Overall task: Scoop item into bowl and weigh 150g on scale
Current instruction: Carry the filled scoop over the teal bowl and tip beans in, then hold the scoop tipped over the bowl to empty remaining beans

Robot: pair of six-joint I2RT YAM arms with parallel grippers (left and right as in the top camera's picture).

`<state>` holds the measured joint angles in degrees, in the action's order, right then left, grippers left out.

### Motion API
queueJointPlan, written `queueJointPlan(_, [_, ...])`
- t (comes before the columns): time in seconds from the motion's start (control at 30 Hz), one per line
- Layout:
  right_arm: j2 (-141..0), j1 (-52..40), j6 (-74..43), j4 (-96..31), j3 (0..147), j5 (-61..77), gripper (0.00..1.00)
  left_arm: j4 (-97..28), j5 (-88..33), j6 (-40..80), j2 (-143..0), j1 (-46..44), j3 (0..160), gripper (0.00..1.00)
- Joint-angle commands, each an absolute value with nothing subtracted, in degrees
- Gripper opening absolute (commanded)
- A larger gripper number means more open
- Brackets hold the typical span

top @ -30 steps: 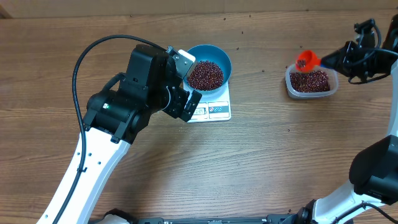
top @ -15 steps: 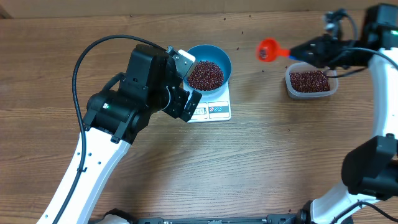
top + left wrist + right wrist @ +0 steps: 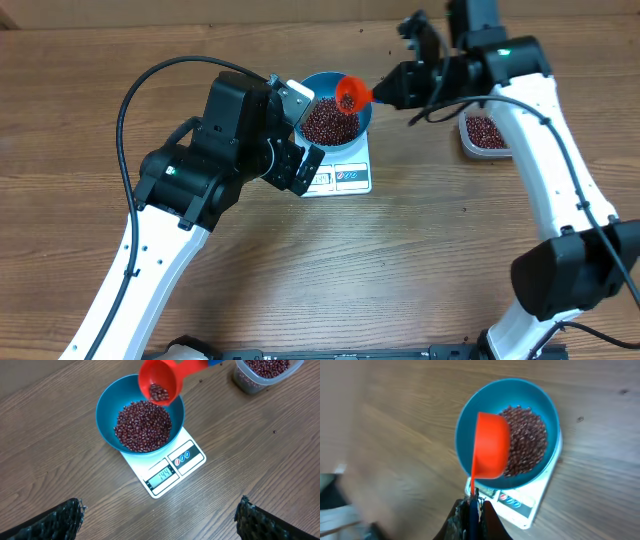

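Note:
The blue bowl (image 3: pixel 362 104) stands on the white scale (image 3: pixel 345 178) and holds a heap of dark red-brown beans, the item (image 3: pixel 328 122). A red scoop (image 3: pixel 350 95) with a few beans in it hangs tilted over the bowl's right side. My right gripper (image 3: pixel 393 90) is shut on its blue handle. In the right wrist view the scoop (image 3: pixel 491 452) covers part of the bowl (image 3: pixel 470 425), with the gripper (image 3: pixel 470 515) clamped on the handle. My left gripper (image 3: pixel 160 527) stands wide open, with nothing in it, just left of the scale (image 3: pixel 172 472).
A clear plastic container (image 3: pixel 485 135) with more beans sits on the wooden table to the right of the scale, partly under my right arm. My left arm's black body lies close against the bowl's left side.
My right arm has swung left, carrying the scoop from above the clear container to over the blue bowl. The left arm has not moved.

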<state>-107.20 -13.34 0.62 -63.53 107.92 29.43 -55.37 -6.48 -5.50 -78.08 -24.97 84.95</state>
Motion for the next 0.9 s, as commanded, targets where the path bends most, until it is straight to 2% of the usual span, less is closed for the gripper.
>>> queueJointPlan(0.0, [-106.74,-17.15,-0.21,-64.66,113.97,13.32,0.04,-55.51,-6.92,-4.91,-78.46,-24.75,85.34,0.99])
queueJointPlan(0.3, [-106.74,-26.63,0.45,-66.92,119.00,-4.80,0.04,-55.51,-6.92,-4.91,-78.46,-24.75,85.34,0.99])
queueJointPlan(0.87, [-106.74,-29.54,2.02,-66.32,119.00,-5.02,0.04,-55.48,-6.92,-4.91,-78.46,-24.75,85.34,1.00])
